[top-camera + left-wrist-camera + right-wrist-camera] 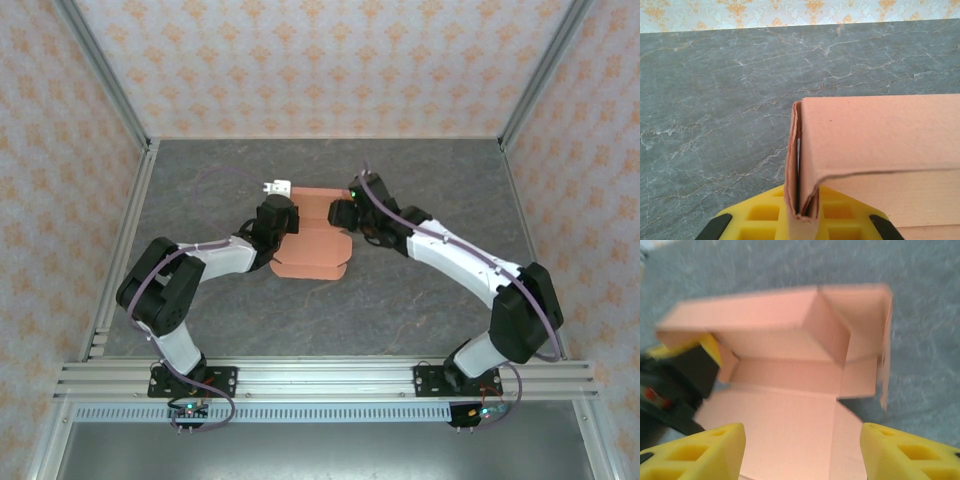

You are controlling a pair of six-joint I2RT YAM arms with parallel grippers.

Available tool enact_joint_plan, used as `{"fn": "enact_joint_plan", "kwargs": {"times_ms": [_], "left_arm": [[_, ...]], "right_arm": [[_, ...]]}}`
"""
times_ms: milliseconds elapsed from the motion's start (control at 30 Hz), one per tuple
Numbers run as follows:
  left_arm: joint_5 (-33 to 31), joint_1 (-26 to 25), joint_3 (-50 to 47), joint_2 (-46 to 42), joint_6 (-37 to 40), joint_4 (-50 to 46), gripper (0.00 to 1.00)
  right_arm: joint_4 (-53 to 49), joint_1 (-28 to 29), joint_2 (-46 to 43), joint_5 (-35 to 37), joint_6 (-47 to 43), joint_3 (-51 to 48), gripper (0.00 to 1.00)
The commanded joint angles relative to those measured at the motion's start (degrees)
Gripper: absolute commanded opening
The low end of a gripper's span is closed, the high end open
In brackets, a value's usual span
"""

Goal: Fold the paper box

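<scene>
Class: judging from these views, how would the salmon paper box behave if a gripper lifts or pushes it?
The paper box probably flexes easily: the wall pinched by the left gripper looks thin. It is likely light, being hollow card. A push would probably slide it on the table or fold a flap at a crease.

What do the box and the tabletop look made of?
The paper box: thin matte salmon card, judging by its sharp creases and layered cut edge. The tabletop: dark grey, white-veined, stone-look surface; whether real stone or printed laminate, I cannot tell.
</scene>
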Motion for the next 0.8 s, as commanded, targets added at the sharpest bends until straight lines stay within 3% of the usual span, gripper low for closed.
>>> {"fn": "enact_joint_plan", "kwargs": {"times_ms": [0,400,767], "left_arm": [[-0.36,-0.09,1.24,-2.11,-1.28,-1.31,0.00],[-0.42,-0.12,1.21,-3.25,-1.52,-1.93,0.00],[-0.10,-0.10,0.72,-3.52,-1.54,-1.27,0.00]], "right_arm": [[4.90,0.74,2.08,1.39,-1.11,-2.39,0.63],[3.77,0.72,10.10,3.20,2.16,0.46,0.63],[7.76,0.01,11.53,4.55,3.08,0.69,0.62]]}}
